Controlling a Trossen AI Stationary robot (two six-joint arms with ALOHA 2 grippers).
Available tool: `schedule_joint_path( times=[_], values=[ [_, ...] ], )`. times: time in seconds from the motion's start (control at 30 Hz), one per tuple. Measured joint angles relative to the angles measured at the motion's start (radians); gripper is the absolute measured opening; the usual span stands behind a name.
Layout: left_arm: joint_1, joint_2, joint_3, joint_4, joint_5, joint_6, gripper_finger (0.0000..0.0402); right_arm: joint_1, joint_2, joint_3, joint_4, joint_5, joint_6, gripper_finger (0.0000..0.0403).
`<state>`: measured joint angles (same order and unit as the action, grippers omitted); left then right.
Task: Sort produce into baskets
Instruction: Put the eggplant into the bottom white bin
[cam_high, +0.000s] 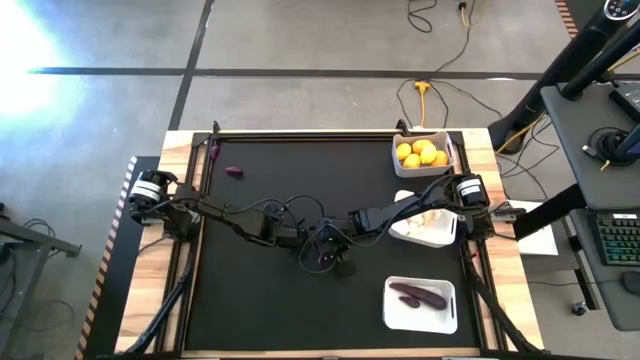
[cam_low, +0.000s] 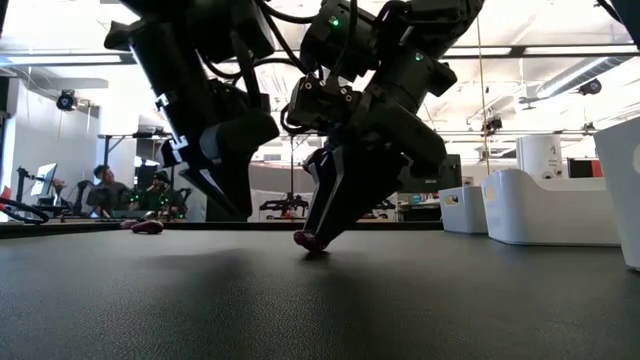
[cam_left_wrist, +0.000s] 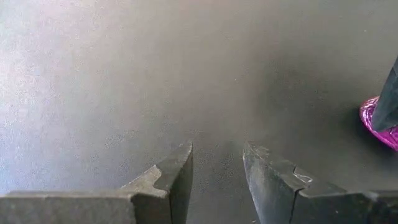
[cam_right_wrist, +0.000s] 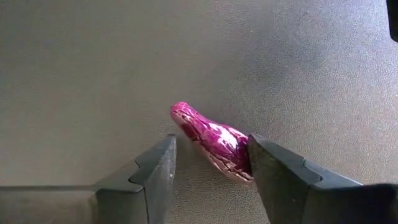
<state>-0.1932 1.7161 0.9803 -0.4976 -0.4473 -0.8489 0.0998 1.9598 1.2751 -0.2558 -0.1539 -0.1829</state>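
The right end effector (cam_right_wrist: 208, 165) stands apart, fingertips down on the bench (cam_right_wrist: 93, 62), a purple eggplant piece (cam_right_wrist: 214, 140) lying between them against one finger. Just beside it, the left end effector (cam_left_wrist: 217, 171) hovers apart, empty

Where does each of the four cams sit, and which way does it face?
High: above the table, looking straight down; both arms, three baskets.
Low: at mat height, looking level into the room; both arms come down from above, right gripper at a purple piece.
Left wrist: on the left arm, facing the mat; left gripper fingers apart, empty.
Right wrist: on the right arm, facing the mat; own fingers straddle the piece.
Shared: low and both wrist views show that piece.
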Motion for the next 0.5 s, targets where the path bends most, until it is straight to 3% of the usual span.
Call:
schedule_joint_path(
  times=[0.33, 0.5],
  values=[
    [0.000, 0.000, -0.002, 0.001, 0.000, -0.002, 0.0125, 0.000, 0.003, 0.005, 0.000, 0.038, 0.000, 0.0236],
    [0.000, 0.000, -0.008, 0.005, 0.000, -0.002, 0.0125, -0.001, 0.006, 0.002, -0.003, 0.050, 0.008, 0.0224]
  ],
)
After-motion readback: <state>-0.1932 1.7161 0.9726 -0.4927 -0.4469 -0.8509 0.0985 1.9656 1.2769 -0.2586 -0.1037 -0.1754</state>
